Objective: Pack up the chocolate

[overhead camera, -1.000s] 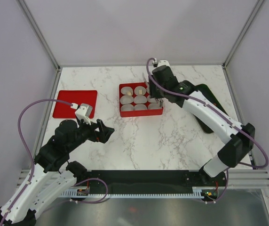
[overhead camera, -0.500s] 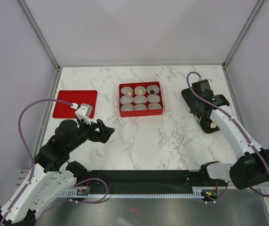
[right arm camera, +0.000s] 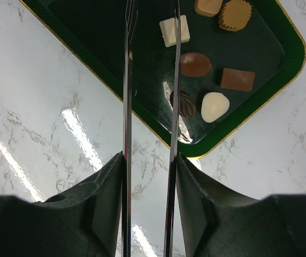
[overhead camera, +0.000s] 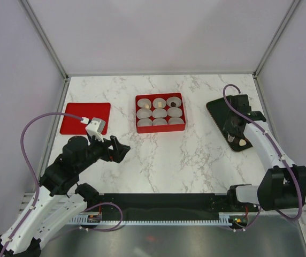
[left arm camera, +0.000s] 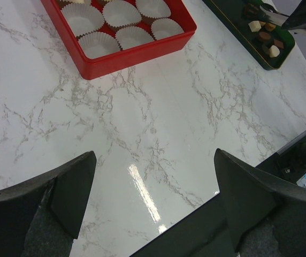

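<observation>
Right pincer (right arm camera: 152, 21) hangs apart and empty over the chocolate (right arm camera: 196, 64) on the tray (right arm camera: 89, 32); left pincer (left arm camera: 153, 160) gapes wide

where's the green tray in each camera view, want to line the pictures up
Top external: the green tray lies at the right side of the picture, set at a slant.
Left wrist: the green tray is in the top right corner.
Right wrist: the green tray fills the upper part, one corner pointing down.
Shared landmark: the cream-white chocolate lying nearest that corner.
</observation>
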